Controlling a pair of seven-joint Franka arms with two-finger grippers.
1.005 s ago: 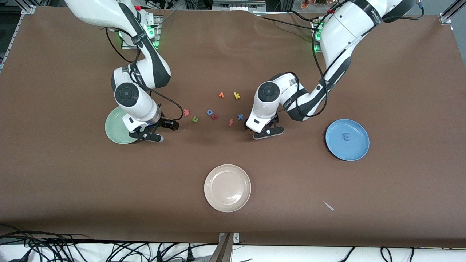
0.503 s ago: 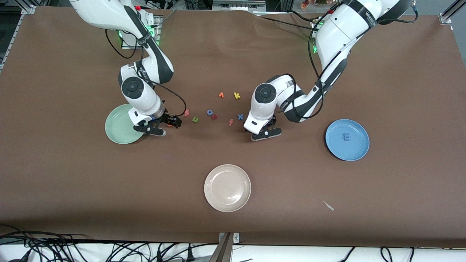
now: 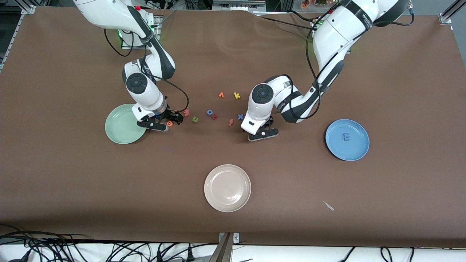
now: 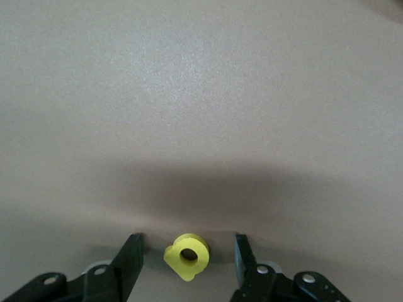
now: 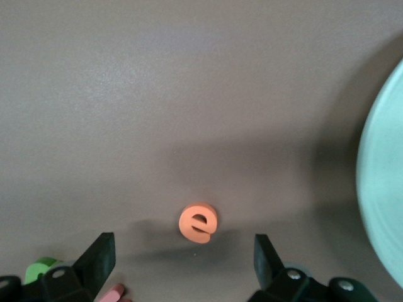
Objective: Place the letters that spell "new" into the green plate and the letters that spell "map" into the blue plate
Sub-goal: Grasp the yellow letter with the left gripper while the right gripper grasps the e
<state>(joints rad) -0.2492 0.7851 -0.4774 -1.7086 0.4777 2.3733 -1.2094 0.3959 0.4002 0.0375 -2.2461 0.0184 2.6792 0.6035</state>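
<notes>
Beside the green plate (image 3: 123, 123), the right gripper (image 3: 162, 123) hangs spread over the orange "e" (image 3: 169, 123), ready to take it. Its wrist view shows the "e" (image 5: 198, 223) between wide fingers (image 5: 97, 255). The left gripper (image 4: 187, 264) brackets the yellow "a" (image 4: 187, 256), fingers (image 4: 129, 264) apart, not yet pinching.

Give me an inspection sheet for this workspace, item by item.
Surface: brown table covering, flat.
Job's things: yellow foam "a" inside left gripper; orange foam "e" below right gripper, beside pale green plate; pink "w" and green "n" on table; blue "m" in blue plate; teal "p" not seen.
Clutter: cream plate, yellow "k", blue "x", blue "o", salmon "f", white scrap.
Grippers: both open, low over their letters.
Cables: black cables along the table edge nearest the camera.
Surroundings: metal frame rail.
</notes>
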